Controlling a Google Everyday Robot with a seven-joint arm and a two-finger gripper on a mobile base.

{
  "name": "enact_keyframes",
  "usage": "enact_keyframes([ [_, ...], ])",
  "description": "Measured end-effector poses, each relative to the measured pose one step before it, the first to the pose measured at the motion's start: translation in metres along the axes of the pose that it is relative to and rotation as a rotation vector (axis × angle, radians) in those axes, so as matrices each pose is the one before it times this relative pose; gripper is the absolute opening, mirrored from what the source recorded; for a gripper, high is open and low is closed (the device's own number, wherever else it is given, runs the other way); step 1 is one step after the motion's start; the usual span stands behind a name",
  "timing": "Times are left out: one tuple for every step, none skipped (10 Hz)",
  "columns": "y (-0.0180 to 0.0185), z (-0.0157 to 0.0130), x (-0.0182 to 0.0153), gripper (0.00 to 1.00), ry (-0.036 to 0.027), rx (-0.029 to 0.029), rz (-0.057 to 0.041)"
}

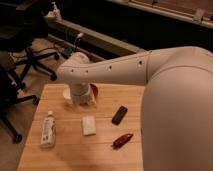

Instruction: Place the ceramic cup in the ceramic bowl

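The foreground on the right is filled by the broad white arm (175, 110), which is stretched leftward across a wooden table (65, 157). Toward the table's near edge an elongated dark-red object (122, 140) is laid at a slant. A white plastic bottle (47, 131) with a label is laid on its side at the left. Between them and a little farther back, a small white block (89, 125) is seen flat on the wood, and a black oblong object (119, 115) is set to its right.

Farther back, near the table's far edge, the gripper (82, 99) is pointed downward beneath the arm's rounded wrist. It is opened, but whether anything is held in it cannot be told, since it is largely covered by the wrist.

The ceramic cup (66, 94) is found just left of the gripper. Only a pale cream, rounded portion of it is shown. The ceramic bowl (93, 91) is found just right of the gripper, and a glossy red-orange sliver of it is exposed. Whether either is touched by the gripper cannot be told.

Beyond the table, dark office chairs (30, 55) are seen on the left, and a long ledge (100, 42) is run across the dim background.
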Motion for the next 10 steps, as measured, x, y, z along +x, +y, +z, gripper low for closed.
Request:
enact_keyframes([
  [-0.00387,-0.00037,-0.0131,0.65,-0.03036,0.05264,-0.02703],
  [0.00057,-0.00172,-0.0137,0.65,-0.02938,0.04187,-0.02884],
  [0.00003,-0.00116,-0.01272,0.65,-0.02327,0.03213,-0.02256],
  [0.00241,-0.00084,-0.01394,0.65,-0.02196,0.0223,-0.0203],
  [0.0039,-0.00089,-0.01258,0.65,-0.01841,0.00857,-0.01625],
  [0.00487,-0.0005,-0.01342,0.65,-0.01905,0.00129,-0.0199],
  [0.0061,0.00026,-0.01332,0.65,-0.0234,-0.01057,-0.01941],
  [0.00723,0.00226,-0.01464,0.65,-0.03149,-0.01758,-0.02408],
  [0.00518,0.00387,-0.01164,0.65,-0.02722,-0.01363,-0.02258],
  [0.00361,0.00486,-0.01025,0.65,-0.02316,-0.00979,-0.02321],
])
